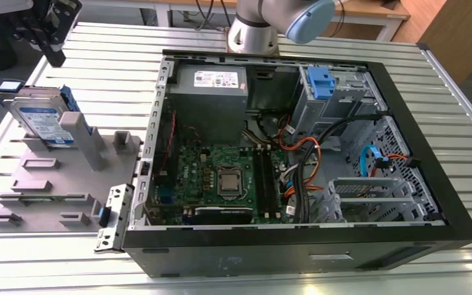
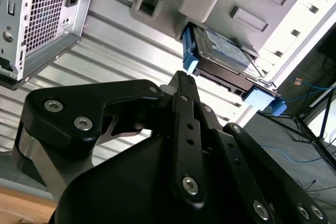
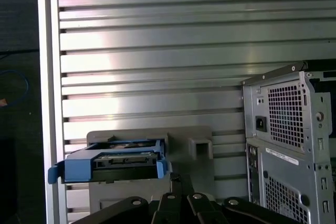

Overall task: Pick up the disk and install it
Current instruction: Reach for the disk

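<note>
Disk (image 1: 43,118) on stand (image 1: 56,179), tool (image 1: 55,56) closed, empty

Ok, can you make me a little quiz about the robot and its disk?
1. True or false: the black pincer holds the silver rectangular metal disk.
2. Where is the disk? A: on a wooden chair. B: on the flat grey plastic stand. C: in a cardboard box.
3. What colour are the disk's side rails?
Key: 1 false; 2 B; 3 blue.

Air above disk (image 1: 42,120) open; grey post (image 1: 78,134) crowds, seemingly touches, one side.
</note>
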Available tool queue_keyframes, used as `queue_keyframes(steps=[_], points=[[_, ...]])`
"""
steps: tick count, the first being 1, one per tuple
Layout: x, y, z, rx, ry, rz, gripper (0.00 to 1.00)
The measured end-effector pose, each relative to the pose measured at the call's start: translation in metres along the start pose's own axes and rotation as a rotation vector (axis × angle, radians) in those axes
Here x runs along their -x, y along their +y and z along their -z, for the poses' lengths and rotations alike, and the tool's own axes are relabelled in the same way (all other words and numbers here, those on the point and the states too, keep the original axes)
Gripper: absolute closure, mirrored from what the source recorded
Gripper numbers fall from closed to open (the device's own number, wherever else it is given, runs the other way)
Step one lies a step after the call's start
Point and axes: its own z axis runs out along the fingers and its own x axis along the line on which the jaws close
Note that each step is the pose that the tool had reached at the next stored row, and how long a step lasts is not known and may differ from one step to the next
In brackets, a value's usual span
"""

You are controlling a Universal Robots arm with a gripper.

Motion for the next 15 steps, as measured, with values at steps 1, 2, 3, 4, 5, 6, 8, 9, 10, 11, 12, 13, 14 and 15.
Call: queue_keyframes(steps=[1,2,3,4,5,6,8,9,10,11,12,13,14,15], points=[[-0.0015,-0.0002,-0.0012,0.0001,-0.0001,0.000,0.89],[-0.0031,-0.0006,-0.0023,0.0000,0.0001,0.000,0.89],[-0.0045,-0.0010,-0.0034,0.0000,0.0001,0.000,0.89],[-0.0061,-0.0014,-0.0045,-0.0001,0.0001,0.000,0.89],[-0.0080,-0.0019,-0.0059,0.0000,0.0001,0.000,0.89],[-0.0099,-0.0024,-0.0071,0.0000,0.0001,0.000,0.89],[-0.0149,-0.0033,-0.0091,0.0000,0.0001,0.000,0.89],[-0.0176,-0.0037,-0.0099,0.0000,0.0000,0.000,0.89],[-0.0201,-0.0041,-0.0106,-0.0001,0.0002,0.000,0.89],[-0.0227,-0.0045,-0.0115,-0.0001,0.0002,0.000,0.89],[-0.0251,-0.0049,-0.0125,-0.0001,0.0001,0.000,0.89],[-0.0274,-0.0053,-0.0135,0.0000,0.0001,0.000,0.89],[-0.0295,-0.0057,-0.0147,0.0000,0.0001,0.000,0.89],[-0.0313,-0.0061,-0.0160,0.0000,0.0001,0.000,0.89]])
